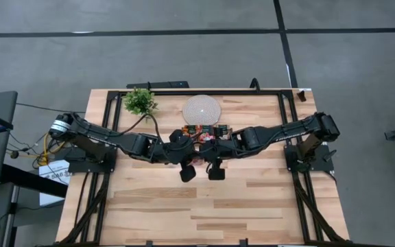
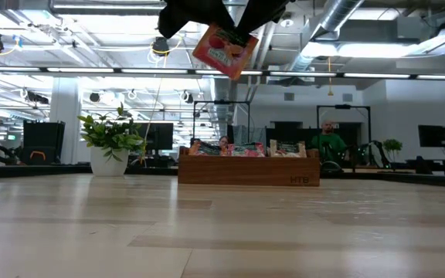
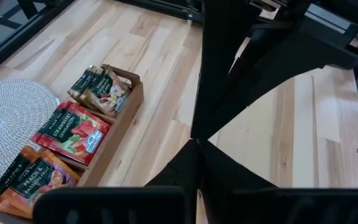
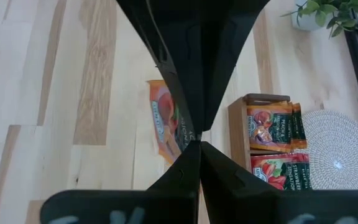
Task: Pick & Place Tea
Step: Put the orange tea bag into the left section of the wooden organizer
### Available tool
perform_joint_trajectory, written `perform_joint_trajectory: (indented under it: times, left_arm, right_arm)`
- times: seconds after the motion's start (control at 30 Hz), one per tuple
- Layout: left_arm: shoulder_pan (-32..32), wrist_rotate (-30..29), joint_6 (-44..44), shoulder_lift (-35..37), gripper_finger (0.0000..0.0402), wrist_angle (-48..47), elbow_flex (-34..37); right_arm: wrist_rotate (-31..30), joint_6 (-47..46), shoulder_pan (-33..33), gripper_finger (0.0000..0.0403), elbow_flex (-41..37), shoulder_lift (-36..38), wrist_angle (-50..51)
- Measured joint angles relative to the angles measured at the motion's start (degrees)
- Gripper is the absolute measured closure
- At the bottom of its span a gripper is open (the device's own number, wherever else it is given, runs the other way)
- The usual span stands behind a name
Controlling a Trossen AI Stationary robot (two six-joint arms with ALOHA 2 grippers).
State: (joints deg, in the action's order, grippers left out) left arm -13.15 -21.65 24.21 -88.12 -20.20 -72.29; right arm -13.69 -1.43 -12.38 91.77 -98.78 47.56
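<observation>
Right tool (image 4: 199, 142) clamping tea sachet (image 2: 225, 49)

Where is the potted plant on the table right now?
In the high view the potted plant stands near the table's far edge on the left arm's side, just left of the round white disc and apart from it.

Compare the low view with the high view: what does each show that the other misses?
Only the low view shows a red-orange tea sachet hanging high above the table from dark gripper fingers, and a person in the room behind. Only the high view shows the round white disc and both arms meeting mid-table. Both show the wooden tray of sachets and the potted plant.
</observation>
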Motion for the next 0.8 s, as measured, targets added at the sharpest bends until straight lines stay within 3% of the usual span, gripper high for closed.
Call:
perform_joint_trajectory:
  times: [0.8]
  left_arm:
    - [0.02,-0.67,-2.37,0.0,0.0401,-1.11,0.0]
  right_arm:
    - [0.37,0.4,0.0,0.0403,0.0,0.0,-0.1]
